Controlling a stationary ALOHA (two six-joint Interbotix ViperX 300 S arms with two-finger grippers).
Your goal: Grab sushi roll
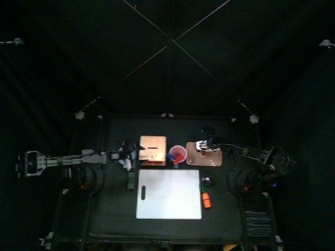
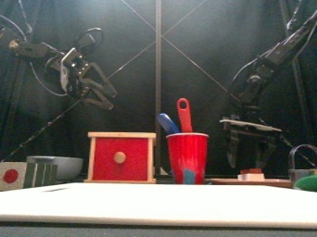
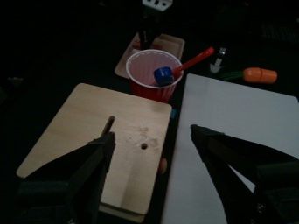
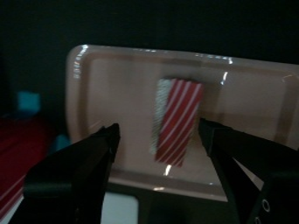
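The sushi roll [image 4: 179, 120], striped red and white, lies on a pale pink tray [image 4: 105, 70]. My right gripper [image 4: 160, 129] hangs just above it with its jaws open on either side of the roll. In the front view the right gripper [image 2: 247, 139] is a little above the roll [image 2: 251, 174]. In the top view the tray [image 1: 203, 157] is right of the table's middle. My left gripper [image 3: 152, 136] is open and empty, held high [image 2: 87, 79] over the wooden box [image 3: 105, 149].
A red cup [image 2: 187, 157] with a red and a blue utensil stands between the box [image 2: 121, 157] and the tray. A white board [image 1: 170, 194] lies at the front, with a handle slot in it and an orange thing [image 1: 207, 201] on its right.
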